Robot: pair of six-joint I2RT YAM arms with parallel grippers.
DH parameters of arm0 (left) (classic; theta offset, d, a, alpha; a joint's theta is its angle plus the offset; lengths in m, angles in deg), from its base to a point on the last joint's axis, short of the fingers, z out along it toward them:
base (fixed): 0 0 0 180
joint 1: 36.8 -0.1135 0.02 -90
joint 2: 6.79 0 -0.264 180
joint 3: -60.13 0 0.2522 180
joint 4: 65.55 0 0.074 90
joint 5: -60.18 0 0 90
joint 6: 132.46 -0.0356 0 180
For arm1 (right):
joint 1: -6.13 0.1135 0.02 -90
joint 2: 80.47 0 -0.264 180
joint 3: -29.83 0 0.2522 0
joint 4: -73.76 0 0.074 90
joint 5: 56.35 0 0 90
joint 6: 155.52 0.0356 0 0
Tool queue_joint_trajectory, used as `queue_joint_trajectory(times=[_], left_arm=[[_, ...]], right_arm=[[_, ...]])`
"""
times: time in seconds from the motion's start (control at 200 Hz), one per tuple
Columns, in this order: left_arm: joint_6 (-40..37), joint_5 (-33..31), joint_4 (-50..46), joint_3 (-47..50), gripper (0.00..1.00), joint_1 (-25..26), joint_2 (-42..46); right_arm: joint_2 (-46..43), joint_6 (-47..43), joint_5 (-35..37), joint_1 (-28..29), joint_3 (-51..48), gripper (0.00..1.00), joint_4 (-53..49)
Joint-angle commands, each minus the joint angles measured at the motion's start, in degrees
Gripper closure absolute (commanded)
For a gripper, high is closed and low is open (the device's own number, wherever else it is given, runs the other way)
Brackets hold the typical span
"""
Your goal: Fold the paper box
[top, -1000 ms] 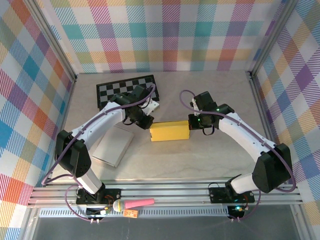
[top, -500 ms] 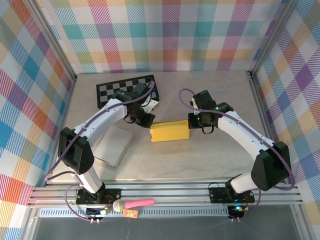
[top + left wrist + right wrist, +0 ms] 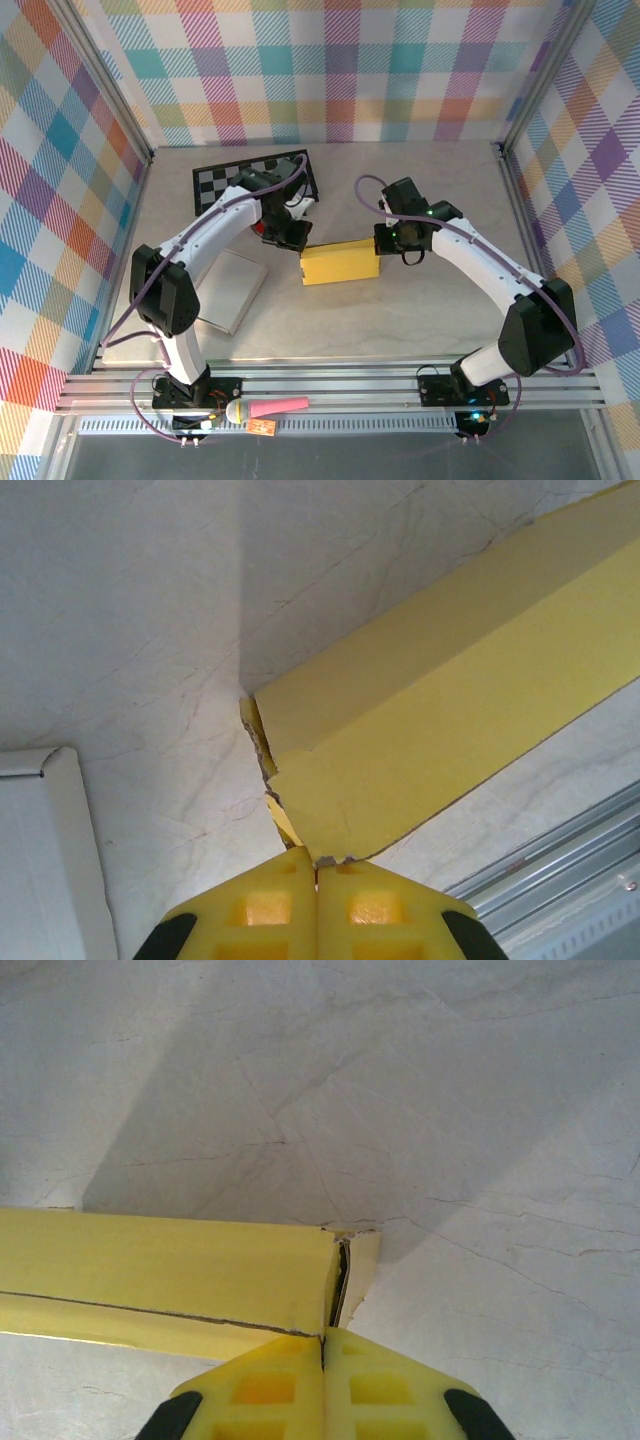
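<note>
The paper box (image 3: 340,262) lies mid-tabletop (image 3: 400,330), braced endwise between our left gripper (image 3: 318,868) and right gripper (image 3: 323,1344), both closed, seemingly tucking flaps.

My left wrist view cuts the yellow paper box (image 3: 440,700) off at right, the white flat box (image 3: 35,870) at left.

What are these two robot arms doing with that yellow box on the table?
They are folding a paper box, which lies closed up on the table between them. The left arm has its shut jaws at the box's left end. The right arm has its shut jaws at the right end, where a flap sticks out a little. Whether either pinches paper I cannot tell. A chessboard and a white pad lie to the left.
</note>
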Motion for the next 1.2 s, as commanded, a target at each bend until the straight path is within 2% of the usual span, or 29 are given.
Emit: queue_joint_trajectory(times=[0.0, 0.405, 0.59, 0.865, 1.195], left_arm=[[2.87, 4.78, -1.03, -2.68, 1.0, -0.12, -1.3], [3.17, 11.39, -4.2, -5.13, 1.0, -2.21, -3.54], [2.41, 12.49, -5.69, -5.51, 1.0, -2.43, -4.15], [2.41, 13.38, -4.46, -3.83, 1.0, -2.51, -3.76], [0.7, 13.1, 1.83, 3.19, 1.0, -2.52, 0.05]], right_arm=[[1.03, 0.76, -2.59, 1.03, 1.38, 1.0, -0.55], [2.34, -0.27, -4.67, 0.47, 2.7, 1.0, -1.69], [3.08, -0.55, -5.88, -0.04, 3.85, 1.0, -2.48], [3.49, -0.14, -5.93, -0.06, 3.6, 1.0, -2.59], [2.75, -0.67, -6.36, -0.03, 1.79, 1.0, -0.16]])
